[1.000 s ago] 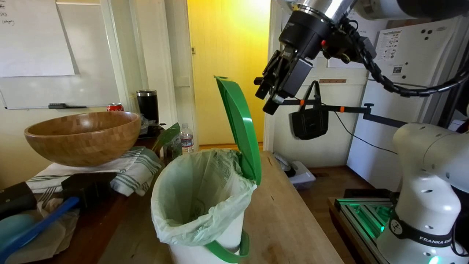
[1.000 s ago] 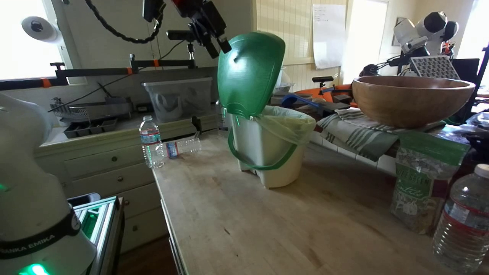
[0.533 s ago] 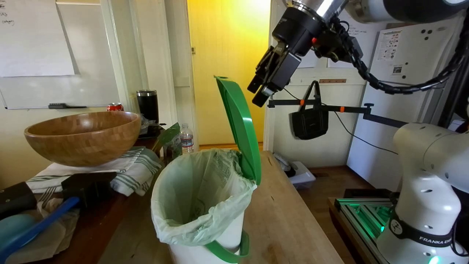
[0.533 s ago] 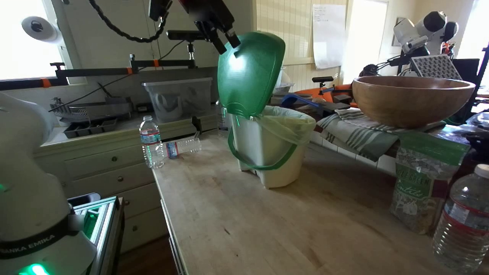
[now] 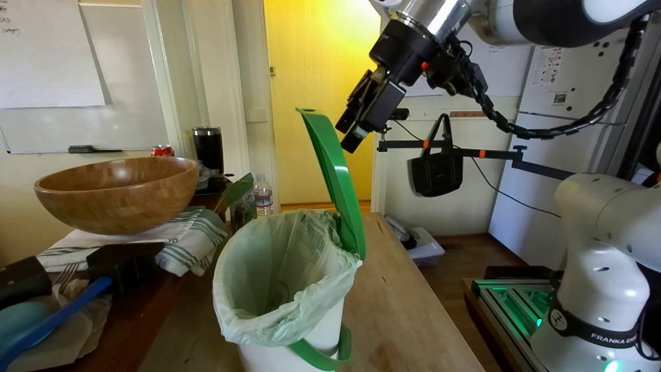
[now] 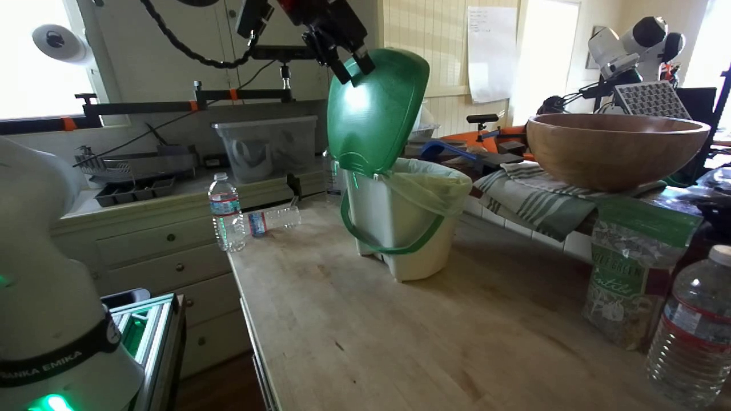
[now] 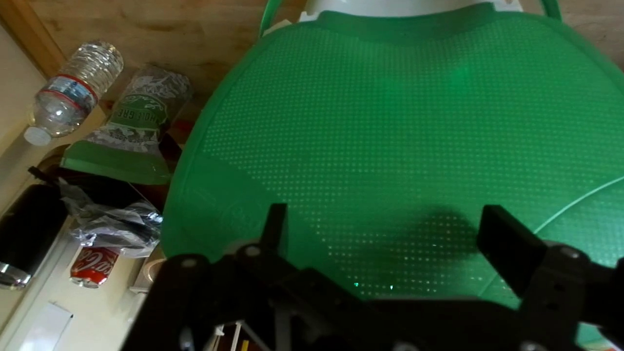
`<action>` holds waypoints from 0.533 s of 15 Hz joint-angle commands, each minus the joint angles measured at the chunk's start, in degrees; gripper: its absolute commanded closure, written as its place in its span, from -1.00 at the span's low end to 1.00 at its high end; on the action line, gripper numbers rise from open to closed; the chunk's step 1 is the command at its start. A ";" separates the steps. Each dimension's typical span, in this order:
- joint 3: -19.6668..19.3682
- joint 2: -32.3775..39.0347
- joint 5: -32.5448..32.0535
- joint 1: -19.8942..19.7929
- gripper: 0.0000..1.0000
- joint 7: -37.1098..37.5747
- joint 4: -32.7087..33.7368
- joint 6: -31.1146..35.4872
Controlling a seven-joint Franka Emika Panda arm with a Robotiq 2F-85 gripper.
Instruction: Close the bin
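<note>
The bin [image 5: 273, 356] is a white bin with a pale green bag liner [image 5: 289, 315] folded over its rim. It stands upright on the wooden counter and also shows in an exterior view [image 6: 422, 262]. Its green lid [image 5: 338, 186] is up, leaning slightly over the opening; its outer face shows in an exterior view [image 6: 380, 120] and fills most of the wrist view [image 7: 370, 136]. My gripper [image 5: 347, 135] is open with nothing between its fingers. Its fingertips [image 6: 355, 71] are at the upper part of the lid's outer face, seemingly touching it. Both fingers show apart in the wrist view [image 7: 385, 214].
A brown wooden bowl [image 5: 119, 196] sits on a striped towel [image 6: 531, 200] beside the bin. Water bottles [image 6: 225, 214] stand and lie on the counter [image 6: 365, 337]. A green food bag [image 6: 634, 274] stands near another bottle [image 6: 694, 331]. A black metal bar [image 5: 465, 152] runs behind the gripper.
My gripper has moved toward the lid, leftward in an exterior view, and reached its outer face. The lid's top edge has tipped slightly toward the bin's opening. The bin body has not moved.
</note>
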 commanded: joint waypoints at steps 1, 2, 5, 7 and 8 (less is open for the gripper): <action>-1.14 1.62 -0.20 0.55 -1.00 -1.70 -0.79 3.36; -1.30 2.03 -0.07 0.60 -1.00 -1.98 -0.85 3.68; -1.51 3.20 0.06 0.73 -1.00 -2.34 -0.90 4.42; -1.33 3.90 -0.15 0.56 -1.00 -2.25 -0.85 4.42; -1.34 4.14 -0.12 0.61 -1.00 -2.34 -0.85 4.51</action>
